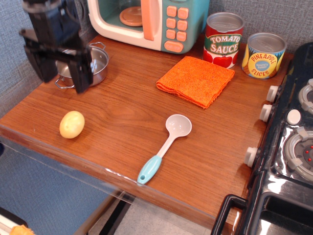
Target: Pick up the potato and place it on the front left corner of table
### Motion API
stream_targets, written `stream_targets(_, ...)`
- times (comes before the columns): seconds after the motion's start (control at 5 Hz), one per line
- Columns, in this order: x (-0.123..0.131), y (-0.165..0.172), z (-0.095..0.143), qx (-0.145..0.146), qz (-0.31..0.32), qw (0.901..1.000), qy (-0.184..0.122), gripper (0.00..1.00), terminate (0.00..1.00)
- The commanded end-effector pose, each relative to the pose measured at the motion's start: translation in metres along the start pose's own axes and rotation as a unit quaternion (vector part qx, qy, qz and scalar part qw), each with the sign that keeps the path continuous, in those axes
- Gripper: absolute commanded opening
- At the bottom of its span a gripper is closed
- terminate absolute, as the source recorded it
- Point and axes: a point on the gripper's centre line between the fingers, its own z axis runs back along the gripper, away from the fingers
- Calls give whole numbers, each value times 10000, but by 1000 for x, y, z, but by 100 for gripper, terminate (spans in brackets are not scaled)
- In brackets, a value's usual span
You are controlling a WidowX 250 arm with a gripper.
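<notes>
The potato (pixel 72 124) is lying freed near the table's (pixel 127 122) front left corner while the gripper (pixel 59 72) is being held above, jaws wide and empty, so only withdrawal seems needed.

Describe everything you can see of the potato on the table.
The potato is a small, smooth oval, pale yellow-tan with a faint sheen, plastic by the look of it. It lies on its side on the wooden table, near the front left corner, its long axis tilted slightly. Only the table touches it. The open claw hangs above and behind it, well clear.
</notes>
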Motion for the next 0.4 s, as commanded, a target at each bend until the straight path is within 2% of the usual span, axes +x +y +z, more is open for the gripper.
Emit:
stream_targets(0.0, -1, 7, 9, 167, 23, 9999, 13, 100, 0)
stream_targets(0.2, -1, 7, 9, 167, 23, 9999, 13, 100, 100)
